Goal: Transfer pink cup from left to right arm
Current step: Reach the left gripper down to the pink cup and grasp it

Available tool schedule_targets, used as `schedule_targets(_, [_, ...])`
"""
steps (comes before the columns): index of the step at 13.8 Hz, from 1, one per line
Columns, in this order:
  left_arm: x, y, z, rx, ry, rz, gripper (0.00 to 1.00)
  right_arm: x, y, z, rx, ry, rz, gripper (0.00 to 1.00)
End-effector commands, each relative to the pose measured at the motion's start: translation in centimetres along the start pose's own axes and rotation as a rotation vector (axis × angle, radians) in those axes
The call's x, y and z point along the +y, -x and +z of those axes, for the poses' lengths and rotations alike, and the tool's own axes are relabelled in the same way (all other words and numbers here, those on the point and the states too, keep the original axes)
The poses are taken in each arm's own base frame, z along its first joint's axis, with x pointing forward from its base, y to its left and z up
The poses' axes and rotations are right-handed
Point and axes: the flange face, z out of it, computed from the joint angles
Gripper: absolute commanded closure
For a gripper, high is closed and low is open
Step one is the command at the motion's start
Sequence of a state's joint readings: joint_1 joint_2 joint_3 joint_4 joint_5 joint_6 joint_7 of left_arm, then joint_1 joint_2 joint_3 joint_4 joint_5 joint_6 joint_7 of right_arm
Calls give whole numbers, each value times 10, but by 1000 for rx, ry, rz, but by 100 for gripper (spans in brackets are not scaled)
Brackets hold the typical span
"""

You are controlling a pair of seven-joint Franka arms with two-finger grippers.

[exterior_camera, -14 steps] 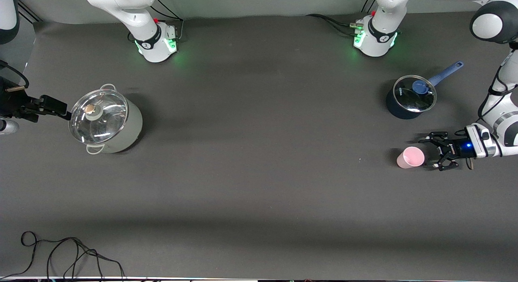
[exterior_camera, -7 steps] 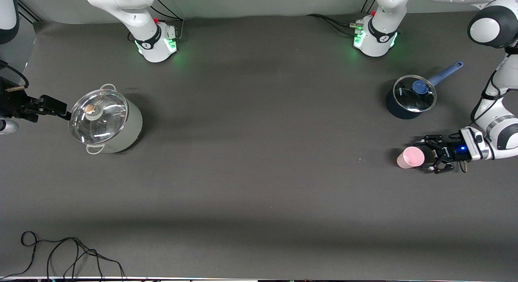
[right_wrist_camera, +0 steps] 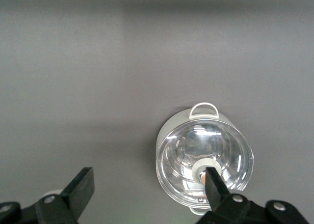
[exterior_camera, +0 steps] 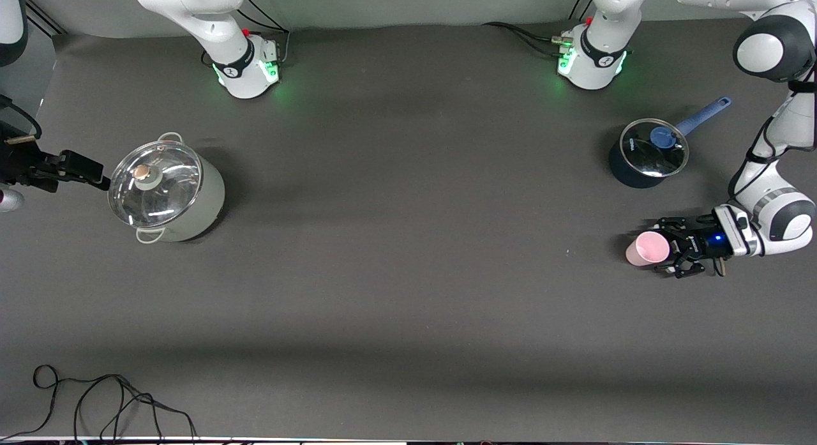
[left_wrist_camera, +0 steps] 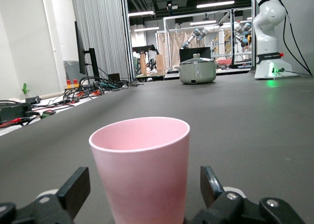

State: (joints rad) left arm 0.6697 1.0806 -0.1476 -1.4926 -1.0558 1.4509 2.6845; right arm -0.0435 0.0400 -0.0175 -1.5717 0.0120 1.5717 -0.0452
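Pink cup (exterior_camera: 647,249) stands upright on table (exterior_camera: 408,272), near left arm's end, nearer to front cam than blue saucepan (exterior_camera: 646,156). Left gripper (exterior_camera: 670,254) is spread wide, fingers (left_wrist_camera: 73,191) either side of cup, not yet closed. Right gripper (exterior_camera: 89,172) is wide too, empty, waits beside big lidded pot (exterior_camera: 164,193). Cup is judged light, thin plastic, smooth, tapered: mid-wall grip w/ gentle force is advised, else slip or squash.

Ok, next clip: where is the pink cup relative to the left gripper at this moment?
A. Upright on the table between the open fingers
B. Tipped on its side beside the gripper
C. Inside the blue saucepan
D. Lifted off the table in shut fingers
A: the pink cup stands upright on the table, with the left gripper open, one finger on each side of it.
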Motion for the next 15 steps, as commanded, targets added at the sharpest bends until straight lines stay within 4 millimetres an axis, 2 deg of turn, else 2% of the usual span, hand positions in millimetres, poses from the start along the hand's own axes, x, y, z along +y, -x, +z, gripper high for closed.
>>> schedule_targets(1, [-10,3,10,6,-16,35,0,-1,3,-7,16,-4,18,0])
schedule_targets(2, [-12,4,20,14,-14,34,0,-1,3,-8,17,-4,18,0])
schedule_targets(9, [-17,8,32,-7,-15,33,2,-1,2,-12,25,-4,21,0])
schedule_targets(10, [-17,8,32,-7,-14,34,18,-1,2,-12,25,-4,21,0])
schedule_targets(11, [-19,7,37,-6,-8,34,54,-1,2,-11,23,-4,21,0])
schedule_targets(13, [-25,4,50,-4,15,38,100,0,1,-11,23,-4,21,0])
schedule_targets(15, [-33,-3,68,19,29,43,100,0,0,-13,29,-8,22,0])
